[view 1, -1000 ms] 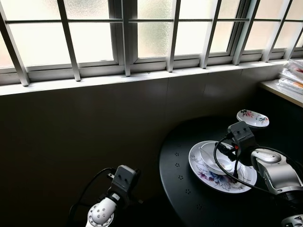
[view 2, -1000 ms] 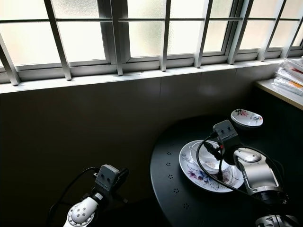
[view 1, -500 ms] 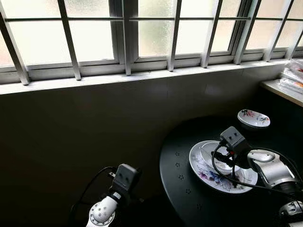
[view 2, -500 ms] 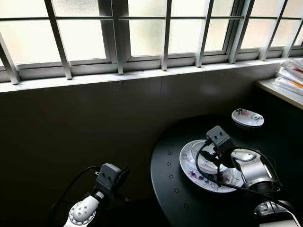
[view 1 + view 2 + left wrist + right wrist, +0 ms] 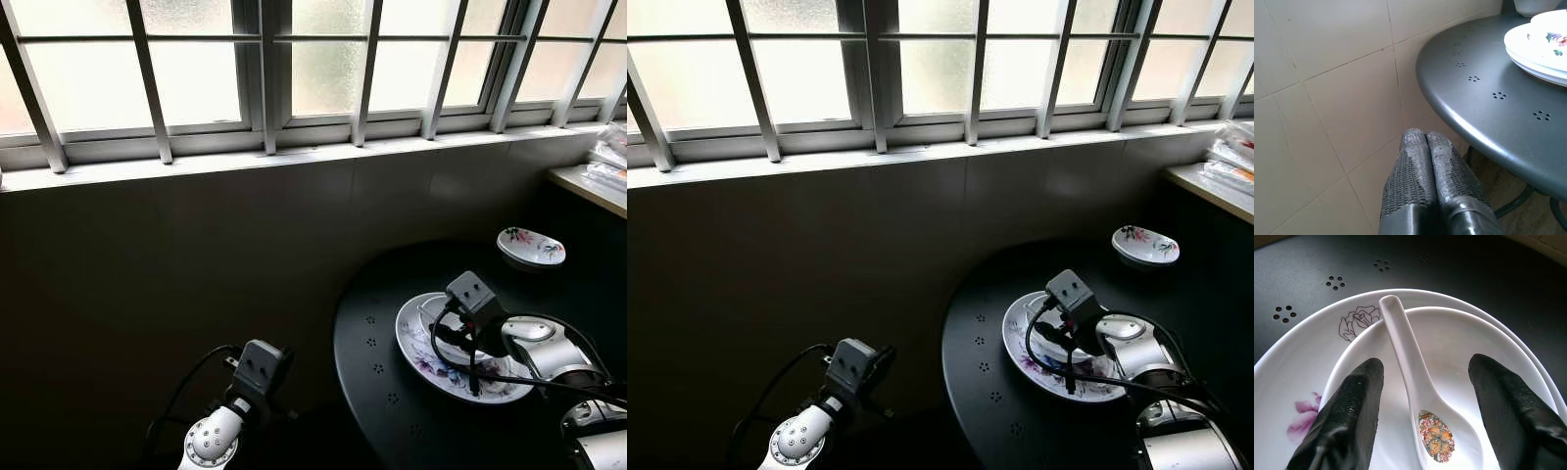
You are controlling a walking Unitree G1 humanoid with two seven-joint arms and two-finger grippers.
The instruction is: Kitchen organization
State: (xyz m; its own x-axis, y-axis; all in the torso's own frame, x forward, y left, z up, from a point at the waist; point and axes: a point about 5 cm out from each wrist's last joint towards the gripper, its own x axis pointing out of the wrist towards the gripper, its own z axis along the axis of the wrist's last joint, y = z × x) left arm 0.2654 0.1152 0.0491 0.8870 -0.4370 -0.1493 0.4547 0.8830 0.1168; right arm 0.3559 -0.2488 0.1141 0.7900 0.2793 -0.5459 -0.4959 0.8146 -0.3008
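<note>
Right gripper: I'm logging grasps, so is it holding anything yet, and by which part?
Nothing held. The right gripper is open, its fingers either side of the spoon in the bowl, not touching.

Barred frosted window (image 5: 313,69) across the far wall, pale sill (image 5: 294,162) beneath. Tiled wall (image 5: 1327,98) below, in shadow. Light counter edge (image 5: 588,186) at far right, bearing stacked packets (image 5: 612,162). Curved leg of the table base (image 5: 1518,203) over brown floor (image 5: 1484,164).
</note>
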